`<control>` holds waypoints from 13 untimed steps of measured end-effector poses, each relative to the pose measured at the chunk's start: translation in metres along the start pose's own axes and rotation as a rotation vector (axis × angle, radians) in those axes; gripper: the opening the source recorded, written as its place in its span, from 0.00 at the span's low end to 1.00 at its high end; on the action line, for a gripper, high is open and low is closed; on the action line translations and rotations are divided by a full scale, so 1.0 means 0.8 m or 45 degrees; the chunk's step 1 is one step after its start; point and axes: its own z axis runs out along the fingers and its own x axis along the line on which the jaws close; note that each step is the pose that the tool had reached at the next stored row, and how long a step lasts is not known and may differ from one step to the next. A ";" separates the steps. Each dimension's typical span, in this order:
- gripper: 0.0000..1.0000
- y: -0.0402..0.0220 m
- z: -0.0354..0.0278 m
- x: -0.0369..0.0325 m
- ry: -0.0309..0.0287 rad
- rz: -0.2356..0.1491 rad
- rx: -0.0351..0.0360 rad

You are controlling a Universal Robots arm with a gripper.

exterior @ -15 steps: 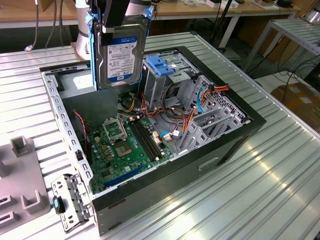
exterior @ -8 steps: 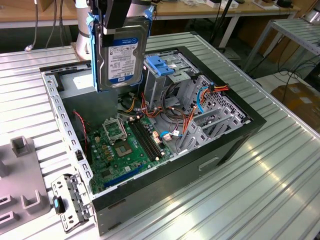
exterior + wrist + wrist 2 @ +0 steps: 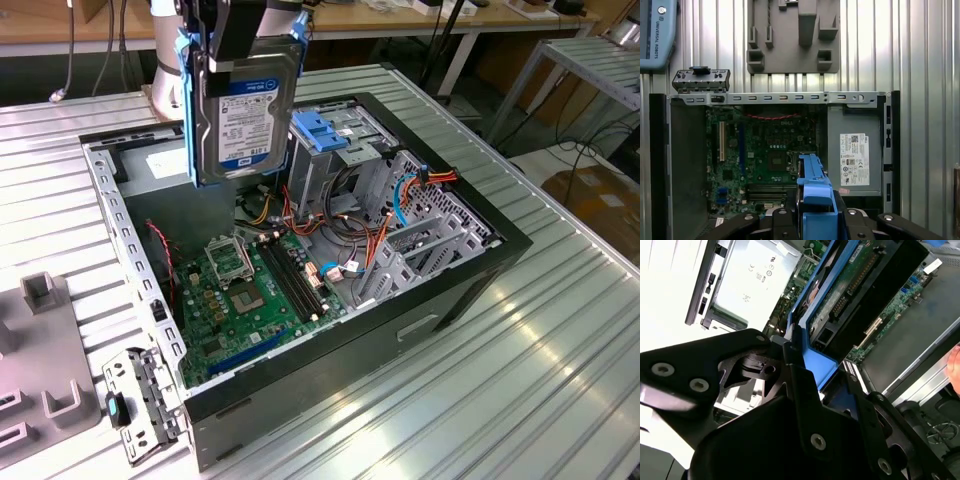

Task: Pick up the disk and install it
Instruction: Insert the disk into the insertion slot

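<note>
Where the exterior view's left begins, a matte grey fixture plate (image 3: pixel 60 350) with raised square blocks lies flat on the ribbed aluminium table (image 3: pixel 540 380). Just beside it stands a perforated bare-metal bracket (image 3: pixel 150 385) with a round black knob, near the corner of the open black computer case (image 3: pixel 420 320).

Inside the case, at its far left end, sits a grey sheet-metal power-supply box (image 3: pixel 150 165) bearing a white sticker.

Next comes the flat rectangular silver-metal disk (image 3: pixel 245 120), framed by blue plastic side rails. It hangs upright over the case interior, between the power-supply box and the cage. Its long axis is vertical, and its white-and-blue label faces the exterior camera. The black gripper (image 3: pixel 232 50) holds its upper end, jaws closed across its thickness.

Below lies a green motherboard (image 3: pixel 235 300), flat on the case floor, with long black slots and a square socket.

Further right stands a folded bare-metal drive cage (image 3: pixel 345 165), topped by a blue plastic latch (image 3: pixel 322 130). Beside it, loose orange, red and blue cables (image 3: pixel 375 240) curl.
</note>
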 end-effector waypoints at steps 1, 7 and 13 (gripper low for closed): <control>0.37 0.0000 0.0000 0.0005 0.0002 0.000 -0.0001; 0.37 -0.0001 0.0000 0.0036 0.0011 0.000 0.0000; 0.37 -0.0239 0.0002 0.0078 0.0106 0.000 0.0001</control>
